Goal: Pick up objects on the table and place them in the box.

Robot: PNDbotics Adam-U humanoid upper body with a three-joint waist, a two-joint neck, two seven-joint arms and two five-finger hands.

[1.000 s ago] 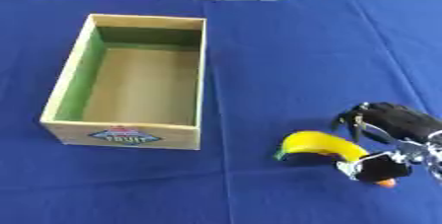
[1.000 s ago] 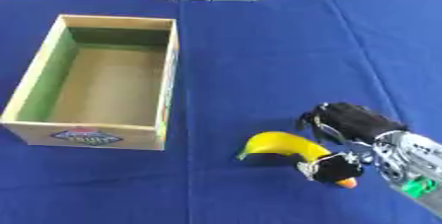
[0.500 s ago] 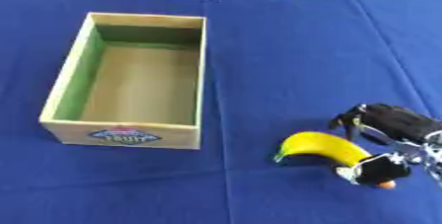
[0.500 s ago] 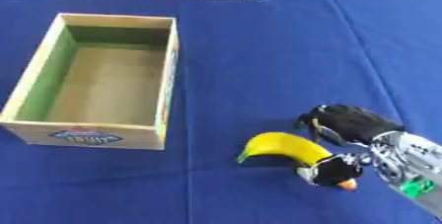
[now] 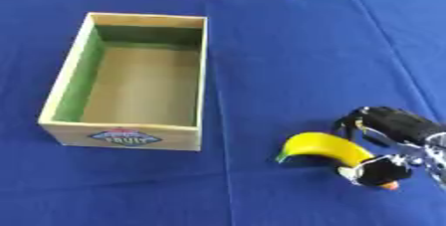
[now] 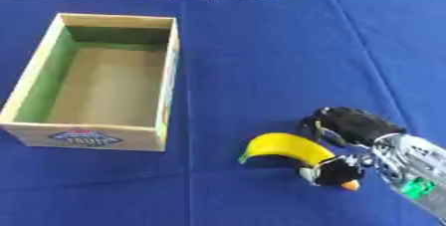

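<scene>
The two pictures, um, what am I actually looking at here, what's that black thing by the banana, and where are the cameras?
Both pictures come from a stereo camera in a humanoid robot's head, looking down at its work: one from the left eye, one from the right, so they nearly match. The black and silver thing is the robot's right hand, reaching in from the lower right. Its fingers and thumb are curled round one end of a yellow banana, which lies on the blue tablecloth. To the left stands an open wooden box with a fruit label on its front; nothing shows inside it. The left hand is out of sight.
</scene>
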